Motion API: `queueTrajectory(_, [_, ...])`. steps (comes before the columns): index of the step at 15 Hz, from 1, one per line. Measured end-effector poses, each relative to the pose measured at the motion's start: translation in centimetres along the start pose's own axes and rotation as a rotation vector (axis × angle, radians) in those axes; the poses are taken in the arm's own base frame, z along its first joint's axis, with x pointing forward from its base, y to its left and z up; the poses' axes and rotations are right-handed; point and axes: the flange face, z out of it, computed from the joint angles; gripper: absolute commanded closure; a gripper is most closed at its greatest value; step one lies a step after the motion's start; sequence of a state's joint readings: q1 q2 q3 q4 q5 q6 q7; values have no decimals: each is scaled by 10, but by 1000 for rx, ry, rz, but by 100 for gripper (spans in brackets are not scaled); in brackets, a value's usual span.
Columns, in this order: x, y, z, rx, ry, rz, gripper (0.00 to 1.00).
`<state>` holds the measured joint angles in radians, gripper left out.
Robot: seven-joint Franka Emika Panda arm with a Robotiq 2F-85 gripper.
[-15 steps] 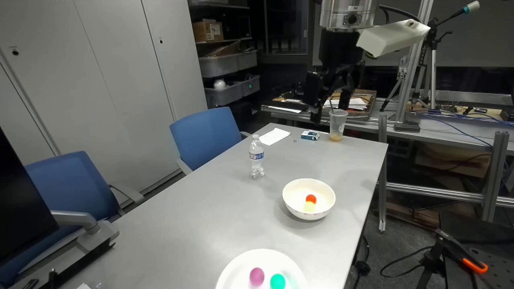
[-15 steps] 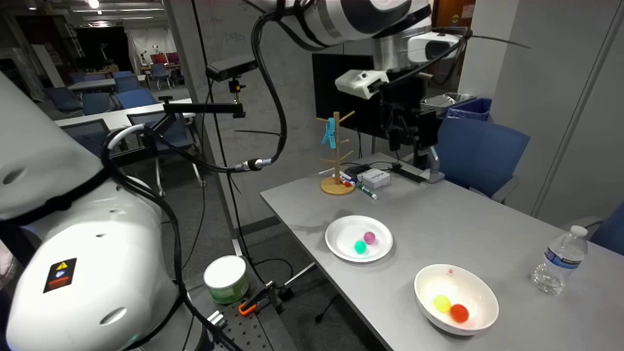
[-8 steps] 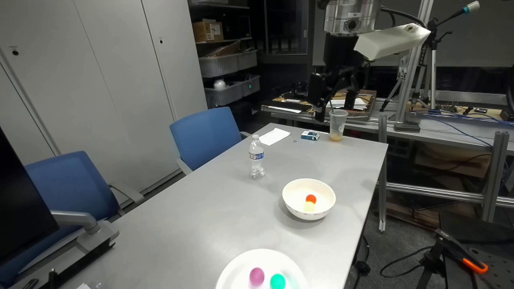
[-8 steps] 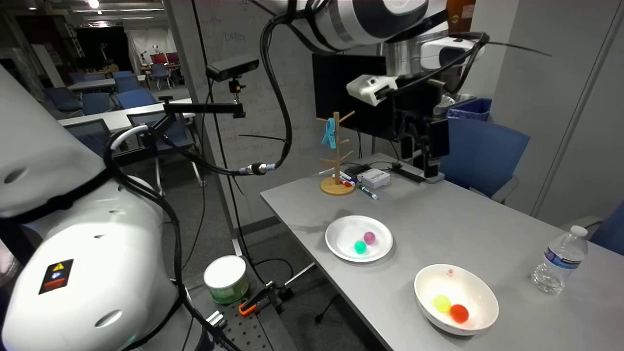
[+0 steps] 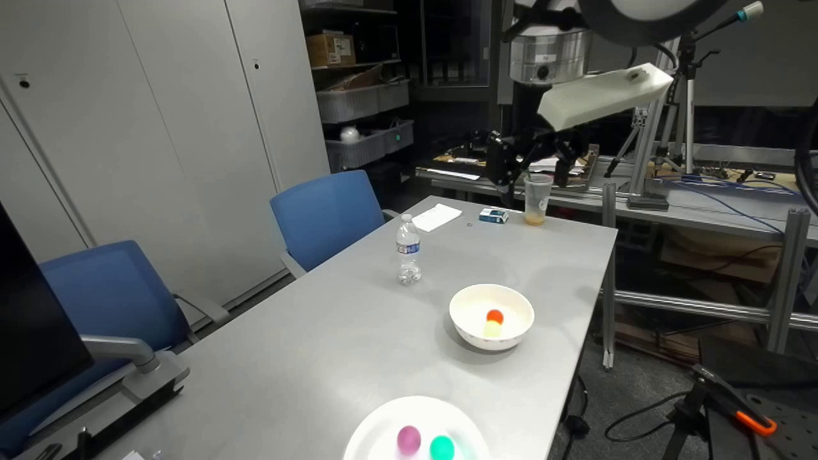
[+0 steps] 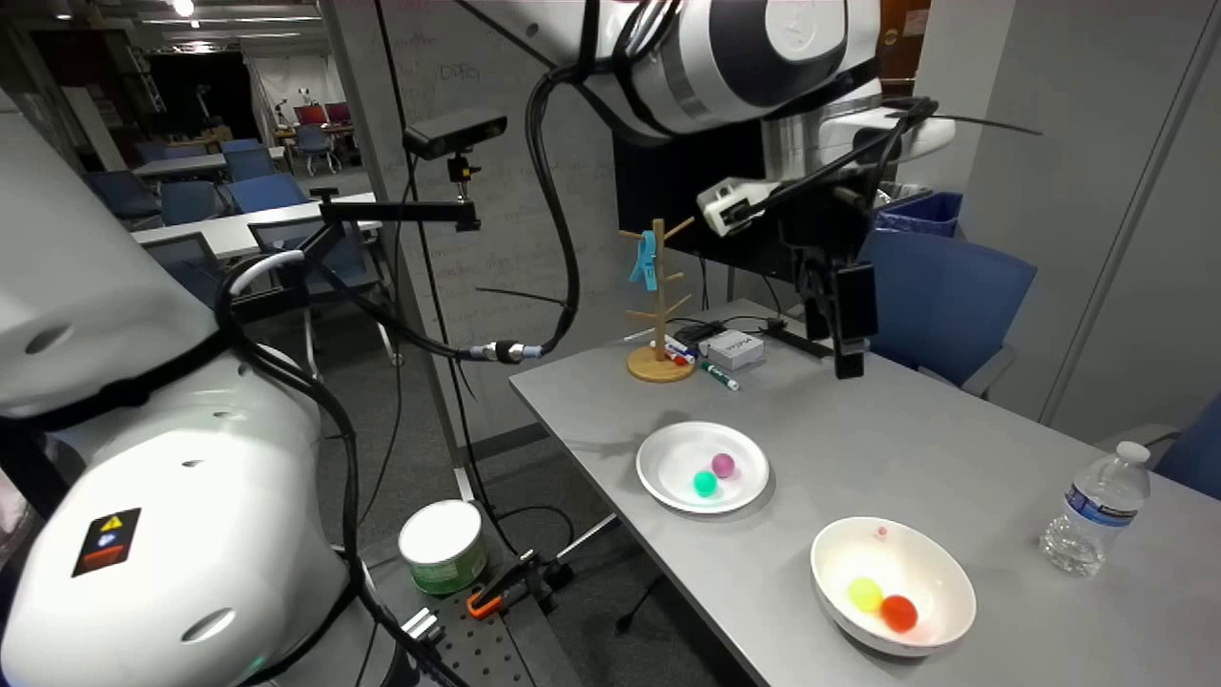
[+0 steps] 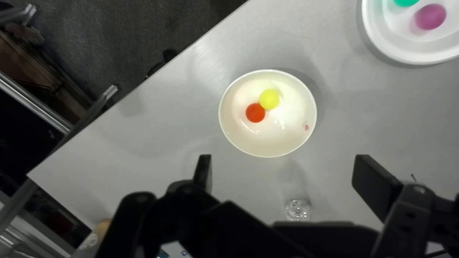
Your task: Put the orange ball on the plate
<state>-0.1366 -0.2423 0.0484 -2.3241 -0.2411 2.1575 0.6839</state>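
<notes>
- While all the balls lie where they lay a second ago, the gripper [image 7: 285, 170] has dropped: in both exterior views it hangs lower over the table [image 6: 944, 448].
- Gripper condition: its fingers [image 7: 374, 179] are spread wide, nothing held between them, and stand well apart from the bowl [image 7: 263, 146].
- The orange ball [image 7: 255, 113] rests on the floor of the bowl, apparently touching the yellow ball [image 7: 269, 99]. Not delivered.
- The plate [image 6: 668, 468] carries the pink ball [image 6: 723, 466] and the teal ball [image 6: 705, 484], side by side, with bare surface left for one more.
- Alignment: in the wrist view the bowl lies ahead of the fingertips and off centre, nearer one finger.
- Assessment: the lowering reads as an approach to the orange ball. Grasp, lift and transfer remain outstanding.
- Requirement: centring over the orange ball, then descent with the fingers drawn in enough to pass inside the rim.
- Hazards: a finger may strike the rim; the yellow ball may be nudged or picked up too.
</notes>
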Motion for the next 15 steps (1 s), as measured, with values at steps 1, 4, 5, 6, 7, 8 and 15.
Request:
queueTrajectory(1, [2,1,11,-25,8,48,0])
queueTrajectory(4, [3,4,48,-96,1,196,0])
queueTrajectory(5, [3,5,61,-113,-5,239,0])
queueTrajectory(6, [3,5,73,-124,-13,279,0])
queueTrajectory(7, [3,6,84,-133,-21,313,0])
queueTrajectory(8, [3,6,95,-137,-29,345,0])
queueTrajectory(15, [16,10,159,-112,-56,503,0])
